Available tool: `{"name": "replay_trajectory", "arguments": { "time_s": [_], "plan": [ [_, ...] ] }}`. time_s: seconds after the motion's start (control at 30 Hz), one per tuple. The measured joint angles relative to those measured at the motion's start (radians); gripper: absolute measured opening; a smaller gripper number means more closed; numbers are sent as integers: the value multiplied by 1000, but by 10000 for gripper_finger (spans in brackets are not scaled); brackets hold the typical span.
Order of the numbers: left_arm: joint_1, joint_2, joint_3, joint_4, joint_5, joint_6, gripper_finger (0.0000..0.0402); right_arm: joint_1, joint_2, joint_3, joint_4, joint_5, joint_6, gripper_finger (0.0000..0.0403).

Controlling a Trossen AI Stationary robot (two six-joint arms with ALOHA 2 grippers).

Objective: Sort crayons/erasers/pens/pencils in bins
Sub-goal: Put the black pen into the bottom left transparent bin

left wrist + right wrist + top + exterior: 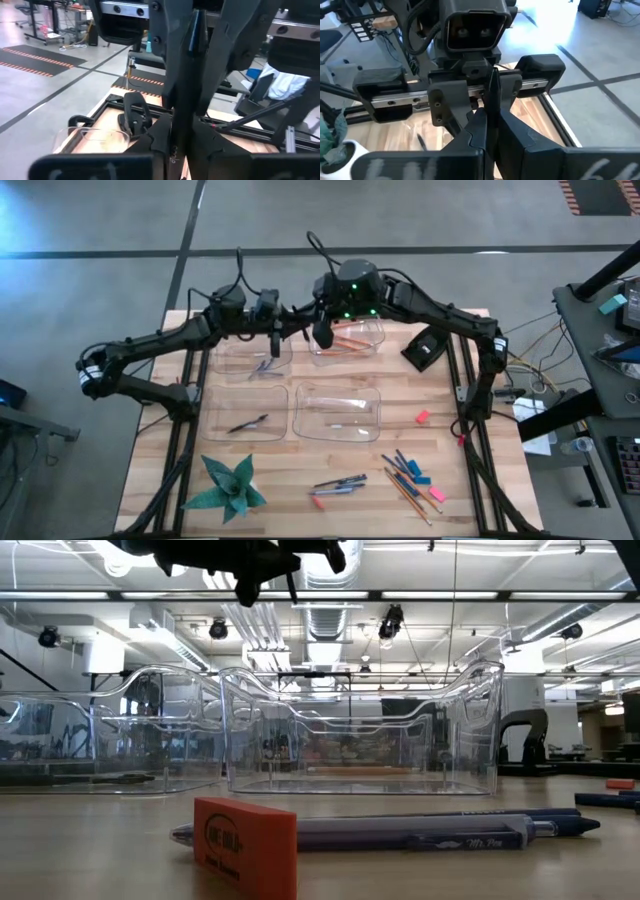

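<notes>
From above, the left hand [277, 338] and the right hand [323, 332] meet tip to tip over the far row of the four clear bins [300, 412], between the far-left and far-right ones. Orange pencils [350, 342] lie in the far-right bin, dark and blue sticks in the far-left, and one dark pen in the near-left. On the near side of the surface [470, 510] lie loose pens [340, 483], more pencils, blue crayons [400, 465] and pink and blue erasers [422, 417], with a green potted plant [228, 485] at the near left. The level view shows an orange eraser [245, 845] standing in front of a blue pen [420, 832], the bins behind them and a dark arm high overhead. In the left wrist view the left hand [180, 135] has its fingers pressed narrow on a slender dark stick, apparently a held pen [196, 30], whose bluish end sits in the facing right hand. In the right wrist view the right hand [487, 125] is nearly shut but opening at the same thin stick, which reaches up into the left hand directly opposite.
</notes>
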Motion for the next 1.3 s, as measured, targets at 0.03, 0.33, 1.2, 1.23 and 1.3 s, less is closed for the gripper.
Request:
{"name": "replay_trajectory", "arguments": {
  "time_s": [0.03,0.33,1.2,1.23,1.3],
  "plan": [
    [0,0,0,0,11,0,17,3,0,0,-4,0,3,20],
    [-23,2,-1,-10,39,-12,20,8,-2,2,-86,-3,88,69],
    [-173,-7,0,-638,84,-178,20,205,-24,88,-938,172,337,171],
    [-180,-7,0,-659,82,-192,20,226,-26,83,-968,197,346,171],
    [-200,-7,0,-707,82,-226,20,267,-28,71,-1019,244,362,171]
  ]
}}
